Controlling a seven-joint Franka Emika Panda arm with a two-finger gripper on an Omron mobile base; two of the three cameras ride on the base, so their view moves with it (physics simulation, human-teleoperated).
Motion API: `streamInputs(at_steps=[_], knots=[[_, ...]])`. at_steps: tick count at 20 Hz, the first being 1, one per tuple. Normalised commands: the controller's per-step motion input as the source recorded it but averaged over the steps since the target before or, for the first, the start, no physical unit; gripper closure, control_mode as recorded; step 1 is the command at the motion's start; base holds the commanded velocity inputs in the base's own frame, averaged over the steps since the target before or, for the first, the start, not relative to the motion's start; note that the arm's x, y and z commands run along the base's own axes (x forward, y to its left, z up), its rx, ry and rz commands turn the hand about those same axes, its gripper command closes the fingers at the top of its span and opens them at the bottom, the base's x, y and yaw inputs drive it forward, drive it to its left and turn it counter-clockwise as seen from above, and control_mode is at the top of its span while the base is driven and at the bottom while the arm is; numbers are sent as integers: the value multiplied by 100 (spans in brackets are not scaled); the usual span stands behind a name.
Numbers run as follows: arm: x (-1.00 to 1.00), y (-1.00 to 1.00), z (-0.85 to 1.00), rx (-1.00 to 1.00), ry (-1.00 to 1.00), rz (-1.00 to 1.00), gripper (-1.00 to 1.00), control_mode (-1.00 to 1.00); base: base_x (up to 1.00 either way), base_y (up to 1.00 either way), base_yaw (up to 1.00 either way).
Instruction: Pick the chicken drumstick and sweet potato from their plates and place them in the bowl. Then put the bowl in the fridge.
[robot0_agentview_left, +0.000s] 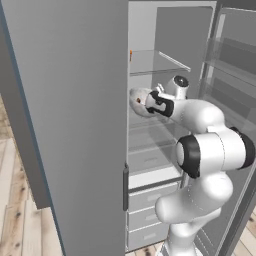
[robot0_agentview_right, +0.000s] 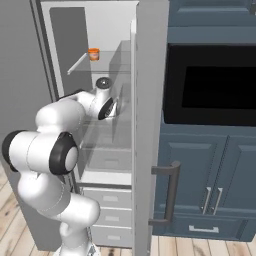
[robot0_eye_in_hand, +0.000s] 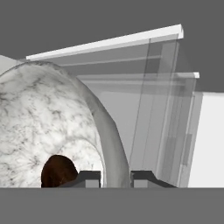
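My gripper (robot0_eye_in_hand: 115, 178) is shut on the rim of the bowl (robot0_eye_in_hand: 43, 127), one fingertip inside the wall and one outside. The bowl is white with grey mottling and tilts toward the camera in the hand view. A dark brown piece of food (robot0_eye_in_hand: 59, 171) lies in its bottom; I cannot tell whether it is the chicken drumstick or the sweet potato. The arm reaches into the open fridge (robot0_agentview_left: 70, 125) and holds the bowl (robot0_agentview_left: 139, 101) at the middle shelves. From the right, the gripper (robot0_agentview_right: 111, 108) and the bowl (robot0_agentview_right: 116, 107) sit just behind the door's edge.
Clear glass shelves (robot0_eye_in_hand: 144, 113) stand close above and to the right of the bowl. A small orange jar (robot0_agentview_right: 93, 54) sits on an upper shelf. Pale drawers (robot0_agentview_left: 150, 200) fill the fridge's lower part. Dark blue cabinets (robot0_agentview_right: 210, 190) and a black oven (robot0_agentview_right: 210, 82) stand to the right.
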Motion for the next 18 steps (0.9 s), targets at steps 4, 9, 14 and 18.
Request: streamInputs(at_steps=[4,9,14,18], knots=[[19,12,-24,-2,-2,0,100,-100,0,0,0],[21,10,-29,0,0,0,100,-100,0,0,0],[23,10,-31,0,-1,0,100,-100,0,0,0],[14,2,-44,1,-3,0,100,-100,0,0,0]])
